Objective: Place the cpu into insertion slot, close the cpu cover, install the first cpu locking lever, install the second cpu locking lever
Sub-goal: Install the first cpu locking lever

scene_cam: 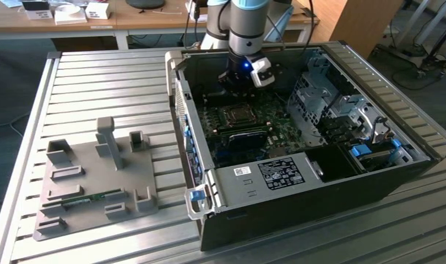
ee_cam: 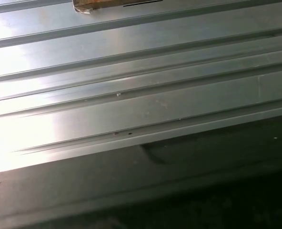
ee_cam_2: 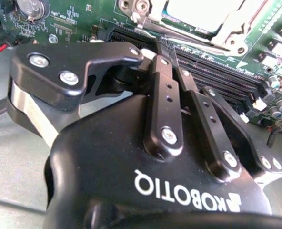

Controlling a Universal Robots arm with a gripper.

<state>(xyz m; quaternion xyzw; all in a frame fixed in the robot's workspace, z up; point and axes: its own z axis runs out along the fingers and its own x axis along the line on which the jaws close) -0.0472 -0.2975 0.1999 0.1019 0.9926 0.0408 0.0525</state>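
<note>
**Robot arm reaching into an open PC case on a ribbed metal table**

The case [scene_cam: 297, 192] lies open on a slatted aluminium table [scene_cam: 98, 82]. Inside the case, the gripper [scene_cam: 235, 91] hangs near the cpu [ee_cam_2: 198, 12], which sits in its socket, framed by the cover [ee_cam_2: 229, 32]. The gripper's fingers [ee_cam_2: 162, 95] are closed together, holding nothing. Beside the case, on the exterior view's left, lies a grey tray [scene_cam: 83, 181]. Beyond the case stand a wooden desk [scene_cam: 135, 22] and grey floor [scene_cam: 10, 82].

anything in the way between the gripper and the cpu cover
Nothing visible does. In the second wrist view the gripper hangs beside the cpu cover, with low memory slots on the motherboard between them.
</note>
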